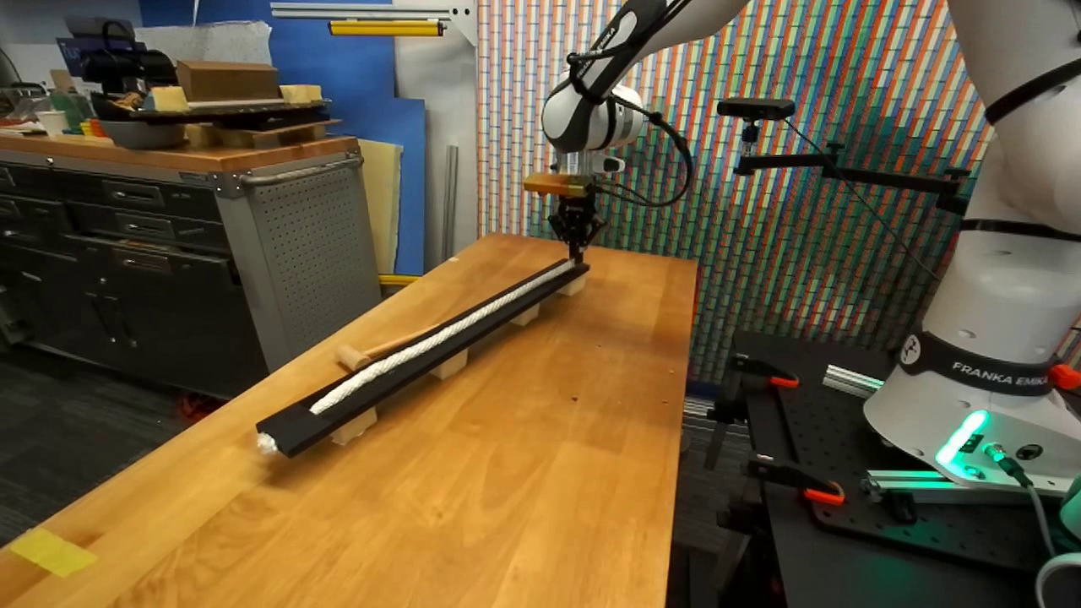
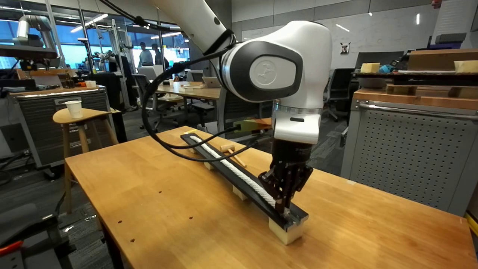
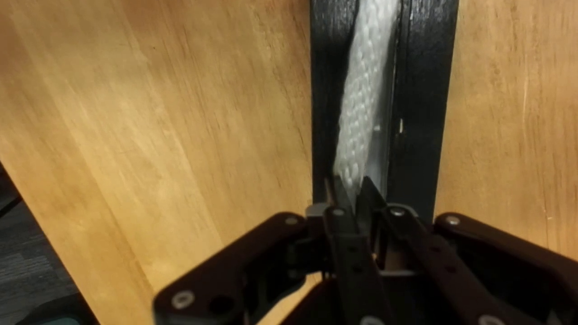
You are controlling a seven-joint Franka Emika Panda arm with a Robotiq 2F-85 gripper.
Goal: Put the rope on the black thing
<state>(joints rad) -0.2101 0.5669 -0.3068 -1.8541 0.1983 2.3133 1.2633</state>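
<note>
At one end of the black bar (image 1: 448,348), gripping between nearly closed fingers (image 3: 374,201) the rope (image 3: 363,85) lying lengthwise along it, above pale blocks (image 2: 284,234) on the table (image 2: 149,175)

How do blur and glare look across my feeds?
Wrist view: narrow black fingers look soft, braided off-white rope clearer, pale sheen on part of the wooden tabletop; in an exterior view, the green light strip on the white robot base glares.
</note>
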